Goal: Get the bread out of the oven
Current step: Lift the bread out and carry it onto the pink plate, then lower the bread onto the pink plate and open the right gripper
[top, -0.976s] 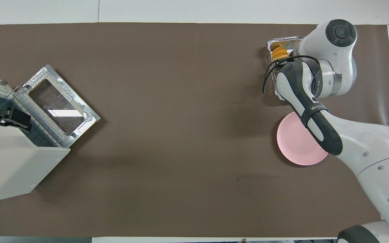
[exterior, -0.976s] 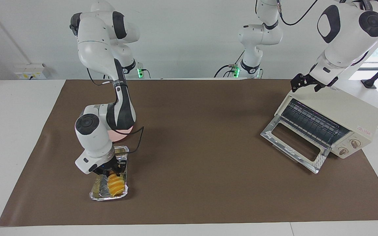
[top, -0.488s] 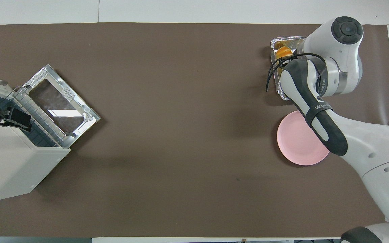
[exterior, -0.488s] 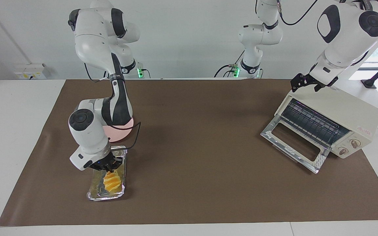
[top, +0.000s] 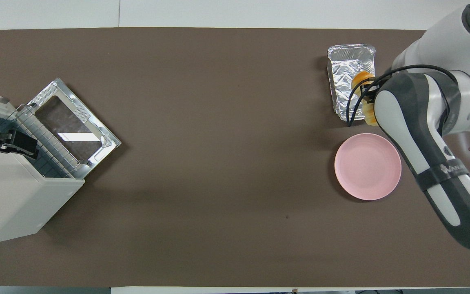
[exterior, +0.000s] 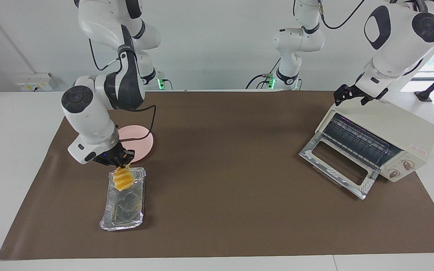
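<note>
Right gripper (exterior: pixel 126 164) is clamped around the middle of the ridged golden-yellow bread (exterior: pixel 123 179), hanging over the silver foil tray (exterior: pixel 124 214); you could lose it if it swings

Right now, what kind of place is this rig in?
Likely a robot lab bench, not a kitchen: bare white wall, a brown mat over a white table, and staged props: a toaster oven, a pink plate, a foil tray.
</note>
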Robot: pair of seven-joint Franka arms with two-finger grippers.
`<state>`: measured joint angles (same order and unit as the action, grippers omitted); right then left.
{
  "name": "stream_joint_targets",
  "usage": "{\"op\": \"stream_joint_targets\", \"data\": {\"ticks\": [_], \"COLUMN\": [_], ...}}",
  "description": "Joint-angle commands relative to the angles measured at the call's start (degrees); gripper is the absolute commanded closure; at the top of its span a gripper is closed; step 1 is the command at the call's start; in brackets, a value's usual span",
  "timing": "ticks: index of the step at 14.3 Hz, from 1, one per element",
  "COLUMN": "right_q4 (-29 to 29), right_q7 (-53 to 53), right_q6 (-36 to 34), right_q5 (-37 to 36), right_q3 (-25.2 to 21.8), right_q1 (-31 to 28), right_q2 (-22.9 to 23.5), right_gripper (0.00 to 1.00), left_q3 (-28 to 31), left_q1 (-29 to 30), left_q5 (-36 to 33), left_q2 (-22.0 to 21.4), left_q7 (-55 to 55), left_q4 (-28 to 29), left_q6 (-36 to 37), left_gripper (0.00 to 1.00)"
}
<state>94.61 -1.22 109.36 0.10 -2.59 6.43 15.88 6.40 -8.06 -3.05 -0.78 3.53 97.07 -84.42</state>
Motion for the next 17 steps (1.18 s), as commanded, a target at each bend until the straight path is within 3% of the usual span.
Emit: {"op": "stream_joint_targets", "data": {"ticks": [1,4,7,13,17], "right_q4": [15.0,31.1,44.5,51.5,52.6], "right_q7": [-1.2,-1.2,-1.2,-1.0,-0.8], "right_q6": [3.6,14.5,28.0,39.0,40.0], "right_q5": [1.4,1.5,1.5,1.5,1.5], "right_q3": [0.4,0.4,0.5,0.5,0.5], "right_q1": [-0.4,-0.4,-0.3,-0.2,-0.2], "right_q2": [-11.5,-20.3,-24.7,-23.2,-23.0], "right_gripper": [1.0,1.0,1.0,1.0,1.0], "left_q3": [0.0,0.0,0.0,0.0,0.0], "left_q1": [0.1,0.1,0.1,0.1,0.1], "left_q5": [0.0,0.0,-0.1,0.0,0.0], "left_q2": [-0.5,-0.5,-0.5,-0.5,-0.5], "left_q7": [0.2,0.2,0.2,0.2,0.2], "left_q4": [-0.1,-0.1,-0.1,-0.1,-0.1], "left_q6": [-0.3,-0.3,-0.3,-0.3,-0.3], "left_gripper": [0.0,0.0,0.0,0.0,0.0]}}
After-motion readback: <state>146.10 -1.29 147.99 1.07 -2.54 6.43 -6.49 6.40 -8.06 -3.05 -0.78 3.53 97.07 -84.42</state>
